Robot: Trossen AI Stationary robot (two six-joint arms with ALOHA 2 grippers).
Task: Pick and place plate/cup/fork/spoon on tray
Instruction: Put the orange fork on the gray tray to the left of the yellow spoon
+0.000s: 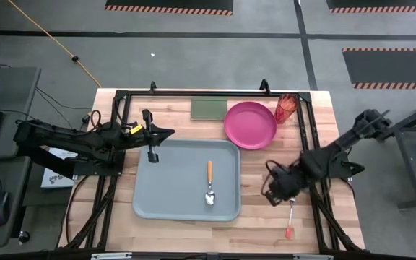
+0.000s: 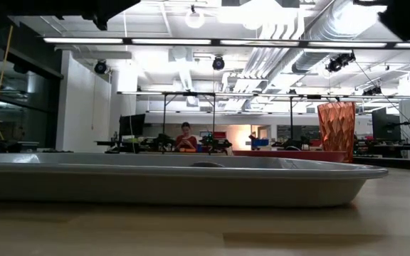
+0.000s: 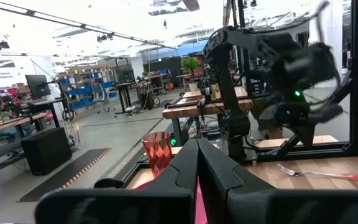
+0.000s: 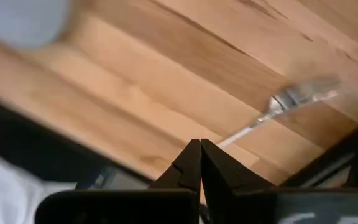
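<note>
- Grey tray [image 1: 150, 198] already holds the spoon [image 1: 209, 183]; our left fingers [image 1: 153, 153], closed and empty, wait over its corner.
- Right fingers [image 1: 271, 195], closed and empty, sit above the fork [image 1: 292, 217] on the counter [image 1: 338, 217]; we should open and straddle its handle.

High view: looks straight down from above; takes in the whole table [image 1: 172, 231], both arms and the floor around.
Low view: sits at tabletop height, very near the tray [image 2: 191, 186], facing level into the room.
Left wrist view: looks out level across the table towards the other arm; shares the cup [image 3: 158, 152] and fork [image 3: 319, 173] with the high view.
Right wrist view: close above the wood, angled down; shares the fork [image 4: 291, 99] with the left wrist view.
</note>
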